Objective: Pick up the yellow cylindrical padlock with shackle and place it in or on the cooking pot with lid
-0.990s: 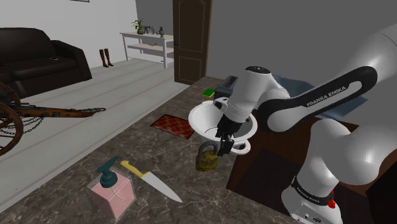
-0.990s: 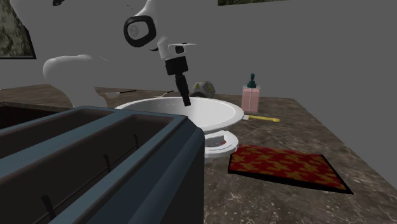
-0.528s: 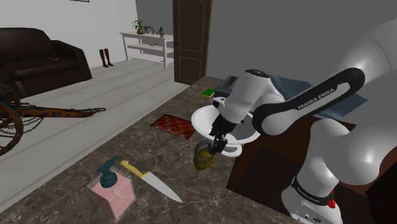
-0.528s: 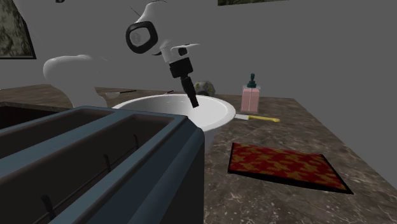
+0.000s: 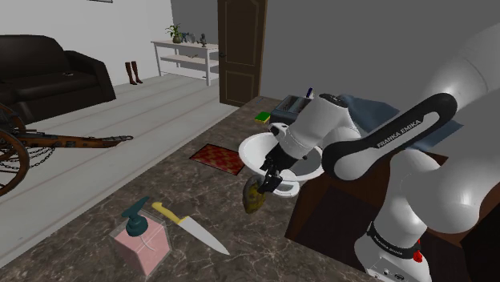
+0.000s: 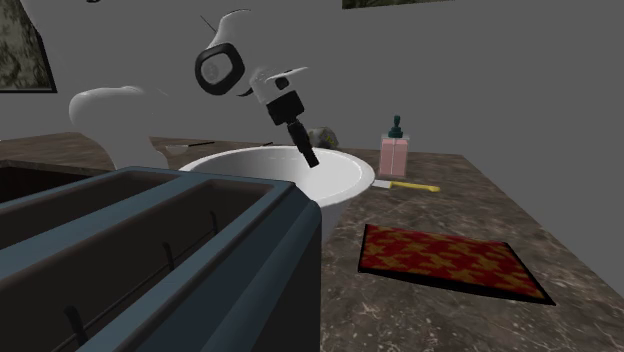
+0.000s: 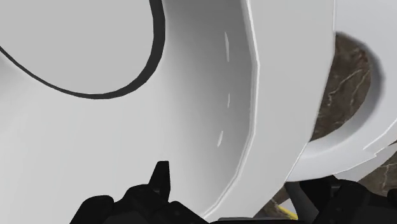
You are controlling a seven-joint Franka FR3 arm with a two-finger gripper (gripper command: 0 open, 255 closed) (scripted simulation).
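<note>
At the shoulder view's left, the pink soap bottle and the knife with the yellow handle lie where they lay a second ago. So does the red mat, farther along the dark counter.

Next comes the padlock. It is a dull yellow lump, low by the counter. It sits just beside the white pot, on the side nearer the soap bottle. A second ago it stood straight. Now it leans.

My pincer is close above its top. It pointed straight down a second ago. Now it slants, and it has slid a little toward the shoulder view's left. I cannot tell if my pincer is open, shut, or has the padlock.

The pot has changed too. In the second exterior view a low white piece showed under it a second ago, and now that spot is mostly bare counter. I think I bumped it.

So the padlock is not in or on the pot yet. It leans the same way as my pincer, so I may have it, or I may only be pushing it. Next it must go up over the rim, with no more shoving of the pot.
</note>
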